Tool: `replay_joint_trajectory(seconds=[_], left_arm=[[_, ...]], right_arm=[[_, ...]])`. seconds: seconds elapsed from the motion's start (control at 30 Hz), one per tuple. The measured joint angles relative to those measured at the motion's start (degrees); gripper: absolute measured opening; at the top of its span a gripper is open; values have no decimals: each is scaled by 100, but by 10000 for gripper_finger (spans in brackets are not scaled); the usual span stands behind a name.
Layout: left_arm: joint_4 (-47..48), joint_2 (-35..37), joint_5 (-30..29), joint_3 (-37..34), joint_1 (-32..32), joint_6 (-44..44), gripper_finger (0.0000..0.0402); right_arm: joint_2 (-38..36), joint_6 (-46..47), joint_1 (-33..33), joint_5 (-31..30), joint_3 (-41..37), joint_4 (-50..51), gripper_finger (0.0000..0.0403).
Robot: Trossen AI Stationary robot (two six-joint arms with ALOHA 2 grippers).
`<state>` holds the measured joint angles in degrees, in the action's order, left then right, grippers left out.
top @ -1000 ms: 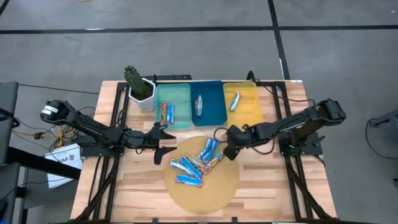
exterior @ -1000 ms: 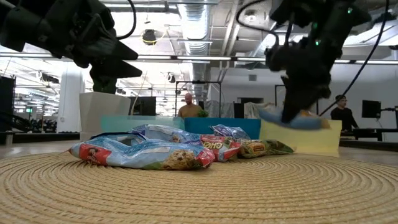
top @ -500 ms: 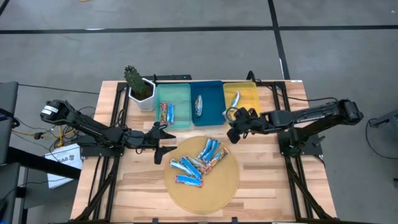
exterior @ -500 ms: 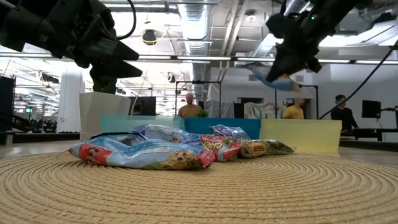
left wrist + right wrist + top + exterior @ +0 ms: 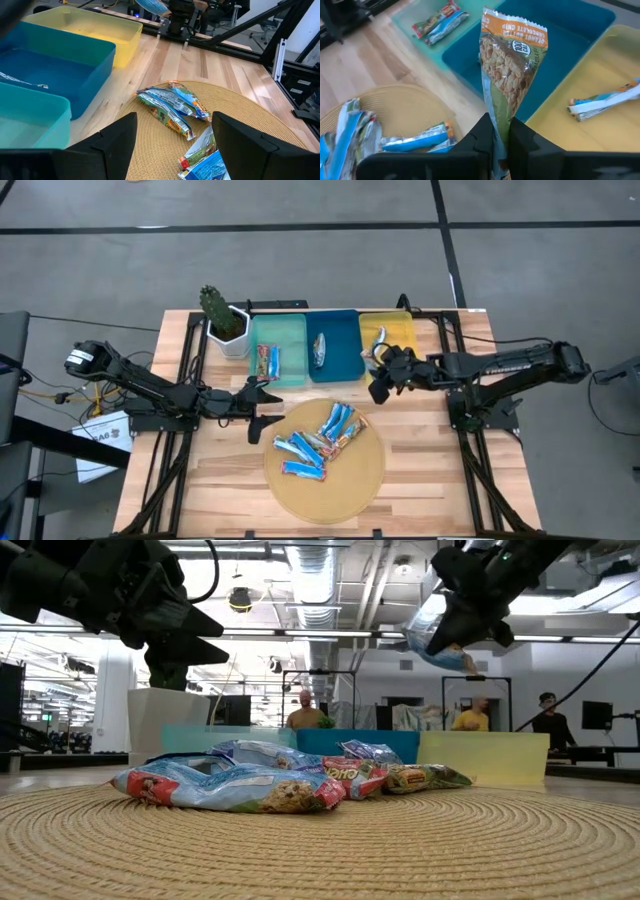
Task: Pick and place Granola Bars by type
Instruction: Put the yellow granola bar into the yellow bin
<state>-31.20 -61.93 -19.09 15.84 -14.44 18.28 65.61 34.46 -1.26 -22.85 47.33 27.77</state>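
1. Sorting is under way: the right gripper (image 5: 377,376) pinches one granola bar (image 5: 512,60) by its lower end, its fingers (image 5: 480,137) pressed against the wrapper, so the bar stands up clear of everything beneath it. The printed face shows peanuts and an orange band.

2. That bar hangs toward the far edge of the table, over the boundary between the blue tray (image 5: 335,346) and the yellow tray (image 5: 400,360). From above it is hard to say which tray it sits over; the yellow one seems the likelier target, since it holds a similar bar (image 5: 605,102).

3. Trays stand side by side along the far edge so each type gets its own bin: the teal tray (image 5: 278,350) holds a red-and-green bar and a blue one (image 5: 268,362), the blue tray holds one bar (image 5: 317,350), the yellow tray another.

4. Unsorted bars (image 5: 320,442) lie heaped on the round woven mat (image 5: 350,485) near the near edge, midway between the arms, so either can reach them.

5. The left gripper (image 5: 262,412) hovers just beside the mat's left rim, fingers spread and empty, apparently waiting its turn so the arms do not crowd each other.

6. A potted cactus (image 5: 222,318) stands at the far-left end of the tray row, apart from the sorting.

7. People show in the room beyond the table, well away from the work.
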Motion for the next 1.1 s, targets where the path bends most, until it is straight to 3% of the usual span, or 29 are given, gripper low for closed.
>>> replay_joint_trajectory(seconds=[0.7,1.1], left_arm=[[20,0,7,0,-2,0,249],[51,0,9,0,0,0,249]], right_arm=[[32,-348,2370,36,0,-46,23],[155,-361,2584,43,4,-36,17]])
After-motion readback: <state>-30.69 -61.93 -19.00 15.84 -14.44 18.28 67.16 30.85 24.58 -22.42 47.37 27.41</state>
